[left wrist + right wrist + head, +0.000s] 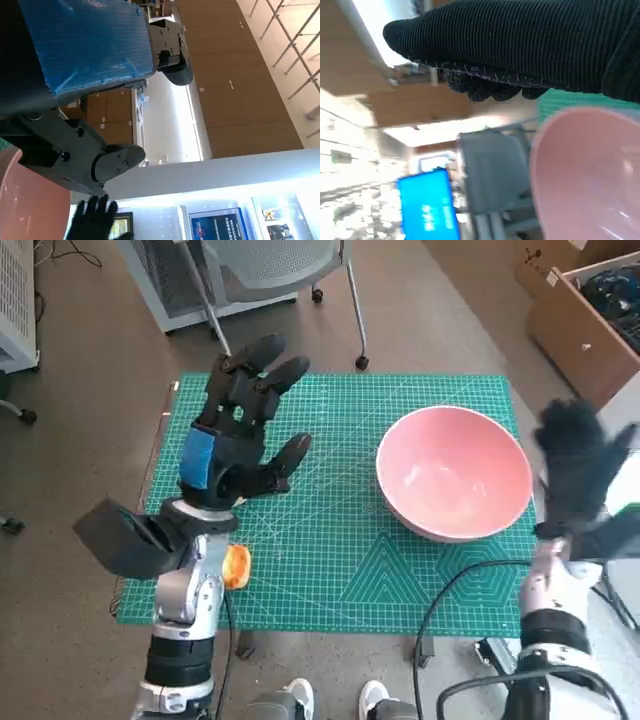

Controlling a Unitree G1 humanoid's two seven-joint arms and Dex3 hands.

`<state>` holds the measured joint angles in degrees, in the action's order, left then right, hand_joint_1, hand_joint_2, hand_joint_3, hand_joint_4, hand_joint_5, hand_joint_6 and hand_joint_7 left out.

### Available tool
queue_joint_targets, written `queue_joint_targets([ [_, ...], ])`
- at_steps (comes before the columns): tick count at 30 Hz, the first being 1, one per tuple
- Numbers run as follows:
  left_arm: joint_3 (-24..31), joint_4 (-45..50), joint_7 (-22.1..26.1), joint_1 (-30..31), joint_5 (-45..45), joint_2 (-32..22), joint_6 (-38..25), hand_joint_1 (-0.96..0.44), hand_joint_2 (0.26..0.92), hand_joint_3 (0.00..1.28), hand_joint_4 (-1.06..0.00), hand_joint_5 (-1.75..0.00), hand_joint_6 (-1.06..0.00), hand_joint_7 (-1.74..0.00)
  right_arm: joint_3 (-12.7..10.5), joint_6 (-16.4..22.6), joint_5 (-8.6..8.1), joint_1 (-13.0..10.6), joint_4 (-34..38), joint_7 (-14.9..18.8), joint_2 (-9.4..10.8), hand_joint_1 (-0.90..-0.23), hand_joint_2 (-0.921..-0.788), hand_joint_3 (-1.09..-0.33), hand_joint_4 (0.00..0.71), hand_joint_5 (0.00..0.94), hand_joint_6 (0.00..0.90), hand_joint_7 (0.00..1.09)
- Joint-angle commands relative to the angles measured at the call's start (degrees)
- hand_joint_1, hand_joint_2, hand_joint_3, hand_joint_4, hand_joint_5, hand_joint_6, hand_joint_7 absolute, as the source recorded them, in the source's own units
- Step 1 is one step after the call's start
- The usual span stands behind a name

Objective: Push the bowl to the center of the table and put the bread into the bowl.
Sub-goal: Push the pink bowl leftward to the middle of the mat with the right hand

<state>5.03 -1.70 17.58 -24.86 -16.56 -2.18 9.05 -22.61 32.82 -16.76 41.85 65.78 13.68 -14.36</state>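
Pink and wide, the one bowl [455,472] sits on the right half of the green mat [330,570], not yet at the middle of the table, so the pushing step looks to be the one in hand. The right hand [580,475] in its knitted glove hovers just beside the bowl's outer rim with fingers spread and nothing in them; whether it touches the rim cannot be told. A sideways nudge toward the mat's centre seems to be what comes next, and the hand will need to meet the wall low enough that the bowl slides rather than tips.

The left hand [240,430] is raised over the left part of the mat, fingers apart, holding nothing. One piece of bread [236,566] lies near the front left edge, partly hidden behind the left forearm (only an orange-brown end shows). It is well apart from the bowl.

A grey chair [270,270] stands beyond the table.
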Motion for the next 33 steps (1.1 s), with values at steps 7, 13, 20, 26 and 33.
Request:
queue_joint_targets([
  [7,0.21,1.89,-0.14,1.09,-0.17,-0.72,-0.26,-0.10,0.662,0.73,0.00,-0.71,0.00,-0.82,1.27,-5.01,0.45,1.76,4.19,2.84,4.17,-0.487,-0.921,-0.637,0.279,0.000,0.216,0.30],
  [13,0.47,2.58,-0.32,1.60,0.14,-1.15,-0.15,-0.11,0.644,0.76,0.00,-0.70,0.00,-0.82,2.08,-6.17,1.38,3.05,5.19,1.96,6.18,-0.475,-0.921,-0.648,0.275,0.002,0.222,0.30],
  [20,0.61,3.99,-0.89,2.38,0.22,-1.73,-0.64,-0.11,0.635,0.78,0.00,-0.71,0.00,-0.82,3.18,-7.54,2.51,4.84,5.41,0.25,8.57,-0.493,-0.921,-0.651,0.285,0.007,0.233,0.31],
  [26,0.72,5.00,-1.64,3.05,0.33,-2.21,-0.92,-0.12,0.631,0.79,0.00,-0.72,0.00,-0.82,4.28,-8.65,3.05,6.34,5.08,-0.36,10.17,-0.485,-0.921,-0.663,0.293,0.009,0.236,0.32],
  [33,0.74,5.70,-2.48,3.63,0.41,-2.41,-1.22,-0.14,0.632,0.77,0.00,-0.73,0.00,-0.82,5.04,-9.55,3.48,7.90,4.78,-0.46,12.10,-0.489,-0.921,-0.671,0.286,0.003,0.215,0.33],
])
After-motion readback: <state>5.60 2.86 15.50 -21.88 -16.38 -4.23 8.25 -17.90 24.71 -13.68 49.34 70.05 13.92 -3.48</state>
